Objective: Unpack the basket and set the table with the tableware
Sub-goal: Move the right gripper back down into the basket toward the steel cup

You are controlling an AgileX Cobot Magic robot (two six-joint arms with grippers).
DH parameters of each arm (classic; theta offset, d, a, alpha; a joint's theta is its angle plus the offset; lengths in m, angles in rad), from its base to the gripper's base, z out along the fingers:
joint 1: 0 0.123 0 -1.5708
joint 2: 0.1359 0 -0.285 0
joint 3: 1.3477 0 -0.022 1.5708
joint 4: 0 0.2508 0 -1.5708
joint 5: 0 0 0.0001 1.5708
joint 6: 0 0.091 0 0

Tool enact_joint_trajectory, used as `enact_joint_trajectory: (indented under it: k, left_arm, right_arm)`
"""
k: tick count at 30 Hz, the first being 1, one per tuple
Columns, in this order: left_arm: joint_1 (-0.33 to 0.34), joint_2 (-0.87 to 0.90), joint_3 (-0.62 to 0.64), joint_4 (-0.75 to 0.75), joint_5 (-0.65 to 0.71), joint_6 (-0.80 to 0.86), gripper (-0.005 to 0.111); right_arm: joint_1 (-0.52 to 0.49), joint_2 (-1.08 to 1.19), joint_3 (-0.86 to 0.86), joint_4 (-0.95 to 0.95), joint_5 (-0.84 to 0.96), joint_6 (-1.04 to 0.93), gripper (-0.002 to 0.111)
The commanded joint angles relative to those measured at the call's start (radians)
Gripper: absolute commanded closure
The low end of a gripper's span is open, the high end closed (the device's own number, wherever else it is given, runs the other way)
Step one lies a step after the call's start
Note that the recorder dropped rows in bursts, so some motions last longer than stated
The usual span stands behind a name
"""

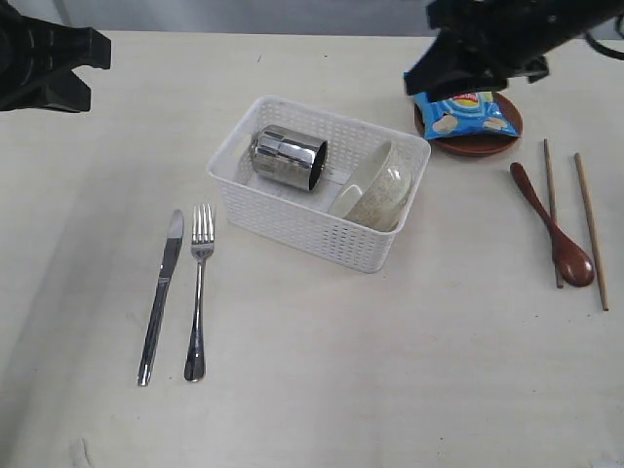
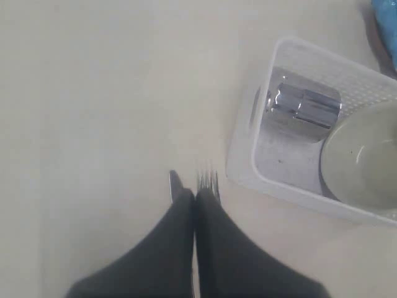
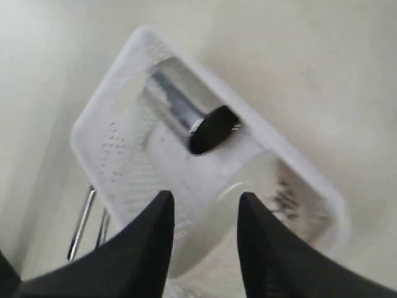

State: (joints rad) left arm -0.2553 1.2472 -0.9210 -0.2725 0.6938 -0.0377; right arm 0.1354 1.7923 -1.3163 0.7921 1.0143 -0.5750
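Note:
The white lattice basket (image 1: 302,222) stands mid-table. Inside it a shiny steel cup (image 1: 288,158) lies on its side beside a tilted off-white bowl (image 1: 375,190). A knife (image 1: 161,292) and fork (image 1: 199,288) lie side by side on the table to the basket's left. At the right lie the wooden spoon (image 1: 553,226) and two chopsticks (image 1: 590,229), near the brown plate (image 1: 478,144). My left gripper (image 2: 196,195) is shut and empty, high above the knife and fork tips. My right gripper (image 3: 205,202) is open high above the blue chip bag.
A blue chip bag (image 1: 463,112) rests on the brown plate, partly under the right arm (image 1: 487,39). The left arm (image 1: 44,63) hangs at the back left corner. The pale table (image 1: 390,370) stretches in front of the basket.

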Motion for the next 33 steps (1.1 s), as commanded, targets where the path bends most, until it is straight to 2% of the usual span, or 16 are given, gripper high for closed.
enact_joint_trajectory:
  k: [1,5,6,8,11,13,14,16,23,33]
  left_arm:
    - [0.002,-0.001,0.007,-0.004,0.002,0.000,0.107]
    - [0.002,-0.001,0.007,-0.004,0.002,0.000,0.107]
    - [0.002,-0.001,0.007,-0.004,0.003,0.000,0.107]
    - [0.002,-0.001,0.007,-0.004,0.006,0.000,0.107]
    - [0.002,-0.001,0.007,-0.004,0.006,0.000,0.107]
    - [0.002,-0.001,0.007,-0.004,0.007,0.000,0.107]
    - [0.002,-0.001,0.007,-0.004,0.009,0.000,0.107]
    - [0.001,-0.001,0.007,-0.006,0.010,0.000,0.107]
    - [0.001,-0.001,0.007,-0.027,0.010,0.015,0.107]
    - [0.001,-0.001,0.007,-0.027,0.010,0.015,0.107]
  right_arm:
    - [0.177,-0.002,-0.073,-0.098,-0.055,0.116,0.074]
    - [0.334,0.019,-0.096,-0.371,0.035,0.321,0.075]
    - [0.350,0.021,-0.092,-0.389,0.035,0.323,0.078]
    - [0.406,0.038,-0.090,-0.391,0.117,0.321,0.093]
    - [0.487,0.045,-0.086,-0.440,0.142,0.318,0.093]
    - [0.540,0.064,-0.076,-0.556,0.147,0.374,0.094]
    - [0.559,0.083,-0.061,-0.618,0.159,0.414,0.100]
    - [0.564,0.109,-0.033,-0.658,0.152,0.430,0.109]
    - [0.564,0.165,-0.027,-0.818,0.084,0.507,0.109]
    - [0.564,0.242,-0.085,-0.884,-0.019,0.501,0.109]
